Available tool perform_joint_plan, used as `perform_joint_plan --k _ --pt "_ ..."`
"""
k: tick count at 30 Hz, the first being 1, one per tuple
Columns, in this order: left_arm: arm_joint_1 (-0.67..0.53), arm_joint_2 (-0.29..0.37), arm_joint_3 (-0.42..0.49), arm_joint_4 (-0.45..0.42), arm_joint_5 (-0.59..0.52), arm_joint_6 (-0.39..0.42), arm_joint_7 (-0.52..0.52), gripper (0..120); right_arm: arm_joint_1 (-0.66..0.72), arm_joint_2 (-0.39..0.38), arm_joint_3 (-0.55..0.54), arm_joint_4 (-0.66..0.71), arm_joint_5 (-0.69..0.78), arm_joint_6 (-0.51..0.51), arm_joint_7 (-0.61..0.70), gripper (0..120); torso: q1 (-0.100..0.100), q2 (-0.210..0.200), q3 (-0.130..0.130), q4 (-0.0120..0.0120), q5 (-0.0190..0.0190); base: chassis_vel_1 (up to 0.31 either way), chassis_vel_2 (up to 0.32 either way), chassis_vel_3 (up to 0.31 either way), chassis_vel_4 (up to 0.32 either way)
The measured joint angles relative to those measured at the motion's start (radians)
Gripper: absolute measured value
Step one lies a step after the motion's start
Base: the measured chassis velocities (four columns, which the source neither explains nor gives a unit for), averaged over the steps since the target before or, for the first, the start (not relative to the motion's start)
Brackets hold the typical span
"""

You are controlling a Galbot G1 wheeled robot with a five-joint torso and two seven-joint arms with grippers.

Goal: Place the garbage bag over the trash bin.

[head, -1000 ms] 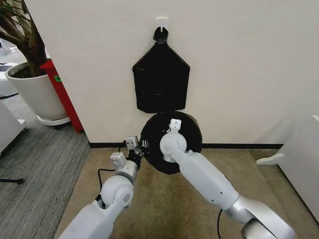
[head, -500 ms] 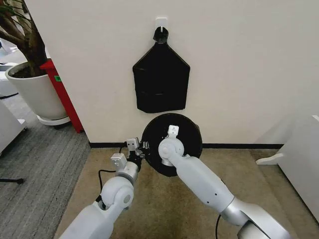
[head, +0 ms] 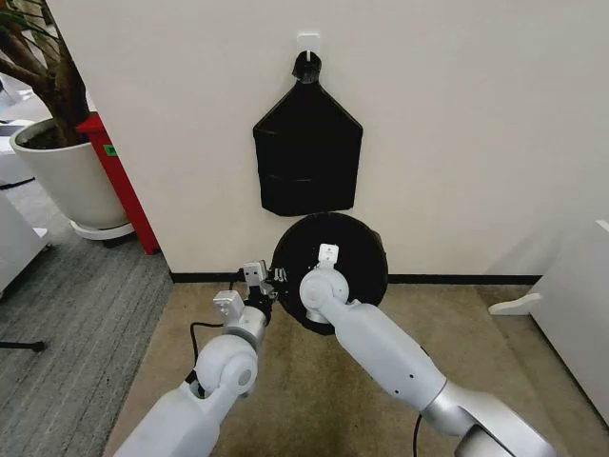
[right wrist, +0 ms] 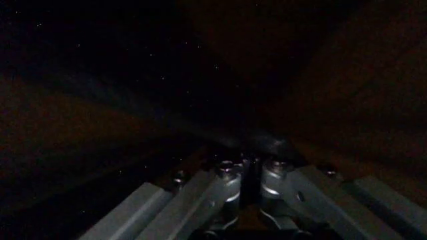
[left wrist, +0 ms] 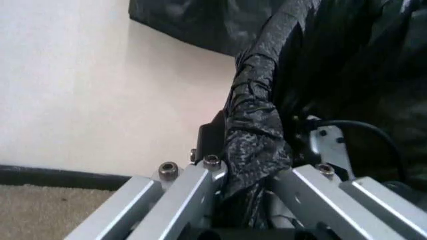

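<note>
Your garbage bag (head: pixel 354 249) sits as a black round disc over the trash bin at the foot of the wall (head: pixel 476 143), below the flat black bundle (head: pixel 306 160) hung on a hook. Your left gripper (left wrist: pixel 250 175) is clamped on a twisted fold of the bag at its left edge. Your right gripper (right wrist: pixel 250 172) is inside the dark bag, fingers pressed together.

Even, soft indoor light fills the head view, with faint shadows under the flat black hanging bundle of bags (head: pixel 307 157). The left wrist view shows the metal fingers sharply, the bag behind them blurred; the right wrist view is nearly black.
</note>
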Motion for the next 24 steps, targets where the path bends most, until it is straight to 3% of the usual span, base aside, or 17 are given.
perform_joint_plan --k 8,18,24 --pt "0.0 -0.002 -0.003 0.001 0.001 -0.001 0.0 2 0.011 -0.032 -0.046 0.15 0.095 0.003 0.084 0 0.0 0.0 0.0 -0.0001 -0.0001 0.0 0.0 0.0 0.0" --pt "0.0 0.009 -0.012 -0.011 -0.006 -0.001 -0.002 2 -0.022 -0.021 -0.045 0.072 0.087 -0.002 0.067 0 0.0 0.0 0.0 -0.0002 0.0 0.0 0.0 0.0 0.0" --pt "0.001 0.012 -0.017 -0.013 -0.007 -0.001 -0.003 2 0.003 -0.041 -0.049 0.144 0.122 0.001 0.092 0 0.0 0.0 0.0 0.0 -0.0001 0.0 0.0 0.0 0.0"
